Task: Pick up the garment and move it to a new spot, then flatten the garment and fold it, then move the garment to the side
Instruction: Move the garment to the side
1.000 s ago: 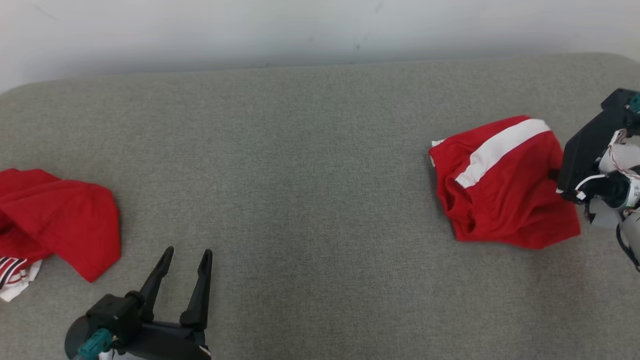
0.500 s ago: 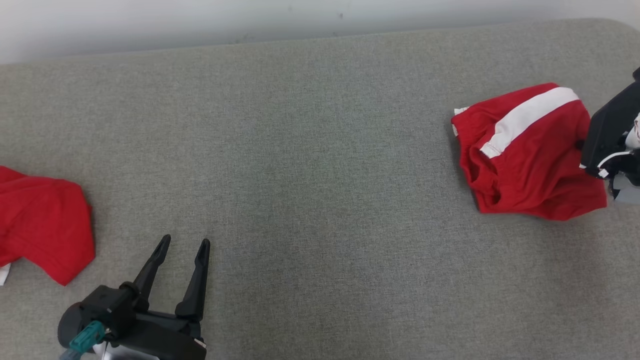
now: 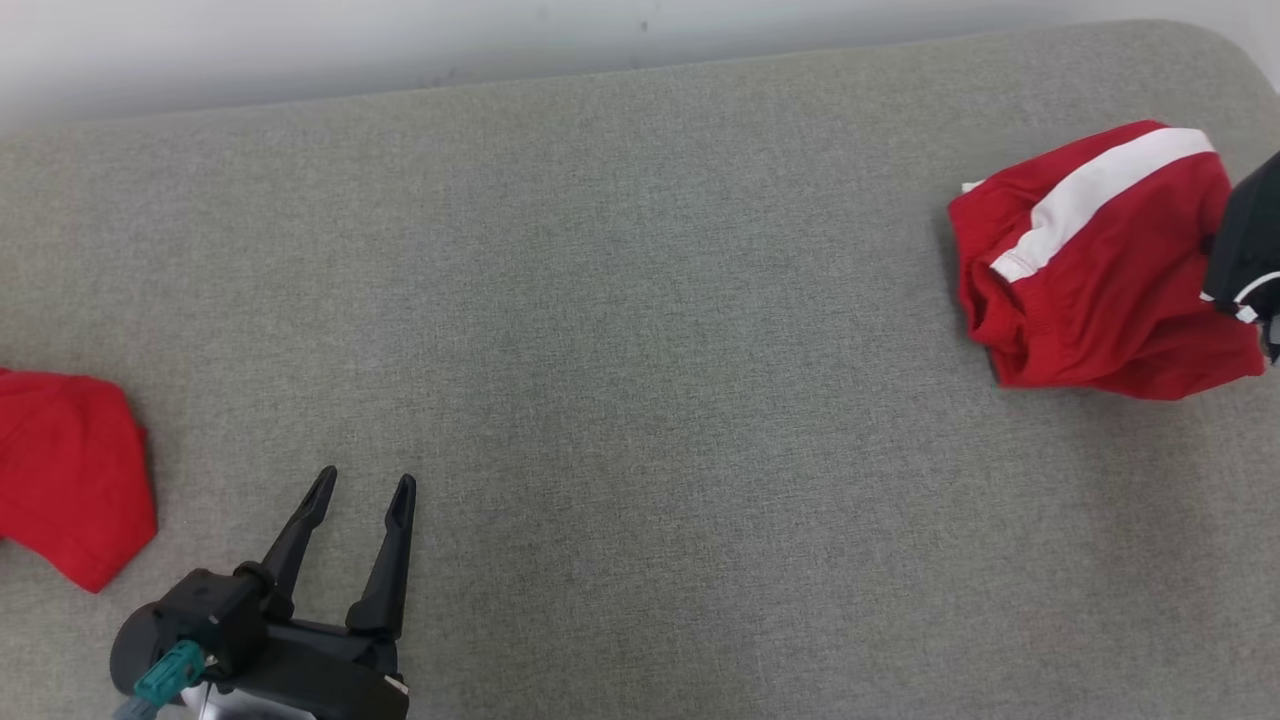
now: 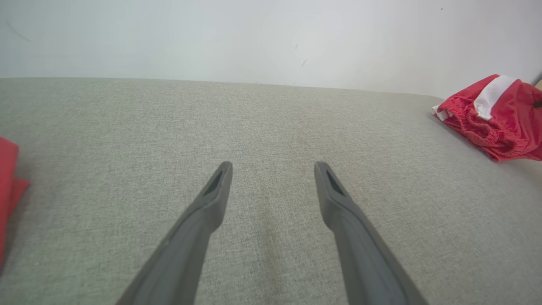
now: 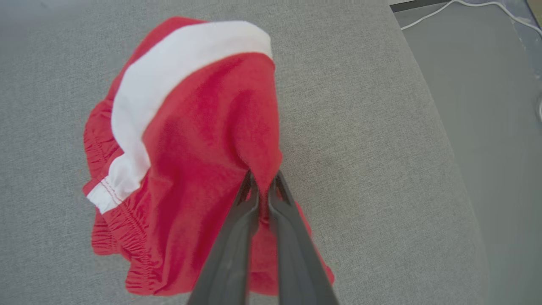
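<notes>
Grey fabric surface (image 3: pixel 640 300) holds red shorts (image 5: pixel 199 127) near its edge. Right gripper (image 5: pixel 262 176) pinches them thinly; they may slip. Left gripper (image 4: pixel 273 166) gapes empty.

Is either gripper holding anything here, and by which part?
The right gripper pinches the white-striped red garment by a raised fold of plain red cloth. The left gripper is open and empty.

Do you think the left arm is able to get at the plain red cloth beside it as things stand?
Probably yes: the open left gripper sits near the red cloth, with nothing but grey cushion between them.
</notes>
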Available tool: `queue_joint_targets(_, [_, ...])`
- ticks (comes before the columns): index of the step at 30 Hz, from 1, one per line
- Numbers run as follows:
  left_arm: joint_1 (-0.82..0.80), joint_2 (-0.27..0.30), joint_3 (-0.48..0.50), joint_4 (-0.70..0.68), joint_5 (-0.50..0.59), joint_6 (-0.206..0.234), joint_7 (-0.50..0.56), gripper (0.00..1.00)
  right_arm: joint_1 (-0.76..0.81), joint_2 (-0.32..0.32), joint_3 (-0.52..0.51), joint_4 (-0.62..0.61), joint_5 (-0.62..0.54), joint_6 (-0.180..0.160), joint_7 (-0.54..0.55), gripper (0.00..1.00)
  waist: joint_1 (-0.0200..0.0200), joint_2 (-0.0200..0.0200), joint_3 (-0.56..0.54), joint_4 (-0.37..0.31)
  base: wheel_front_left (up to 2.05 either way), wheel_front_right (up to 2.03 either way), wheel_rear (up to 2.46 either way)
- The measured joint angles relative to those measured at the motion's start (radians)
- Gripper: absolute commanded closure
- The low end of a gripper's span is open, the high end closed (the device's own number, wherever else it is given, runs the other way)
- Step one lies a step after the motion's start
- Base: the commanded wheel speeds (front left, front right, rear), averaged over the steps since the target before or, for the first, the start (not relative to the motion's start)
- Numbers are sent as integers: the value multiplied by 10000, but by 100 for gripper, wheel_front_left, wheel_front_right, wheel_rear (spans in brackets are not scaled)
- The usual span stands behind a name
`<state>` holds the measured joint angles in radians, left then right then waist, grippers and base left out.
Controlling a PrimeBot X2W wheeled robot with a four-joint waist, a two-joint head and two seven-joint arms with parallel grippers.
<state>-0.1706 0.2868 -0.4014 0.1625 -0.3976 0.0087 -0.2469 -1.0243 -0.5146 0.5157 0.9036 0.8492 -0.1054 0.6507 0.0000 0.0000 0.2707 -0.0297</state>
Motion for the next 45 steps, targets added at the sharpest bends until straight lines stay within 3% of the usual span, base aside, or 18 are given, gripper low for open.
queue_joint_targets(11, [4, 12, -2, -44, 0, 0, 6, 0, -5, -167, 54, 2, -84, 0, -174, 100, 0, 0, 23, -62, 0, 0, 0])
queue_joint_targets(12, [4, 12, -2, -56, 0, 0, 12, 0, -2, -167, 63, 4, -104, -2, -182, 82, 0, 0, 30, -60, 0, 0, 0])
queue_joint_targets(13, [4, 12, -4, -69, 0, 0, 13, 0, -1, -174, 117, 6, -182, -2, -207, 58, 0, 0, 38, -58, 0, 0, 0])
queue_joint_targets(14, [4, 12, -2, -79, 0, 0, 13, 0, 0, -180, 219, 6, -318, -2, -234, 0, 0, 0, 47, -55, 0, 0, 0])
queue_joint_targets(28, [3, -90, -42, 224, -33, 2, 13, 0, 11, -217, 485, -27, -844, 52, -836, 0, 0, 0, -311, -119, 0, 0, 0])
queue_joint_targets(37, [37, -357, 65, 568, -146, 192, 12, 0, 808, 48, -42, -1290, -389, 1003, -3041, 0, -1, 0, -999, -92, 0, 0, 0])
queue_joint_targets(45, [487, -343, 407, 736, -167, 479, 0, 0, 2191, 324, -445, -2673, -144, 1080, -5051, 0, -1, -1, -1711, -34, 0, 0, 0])
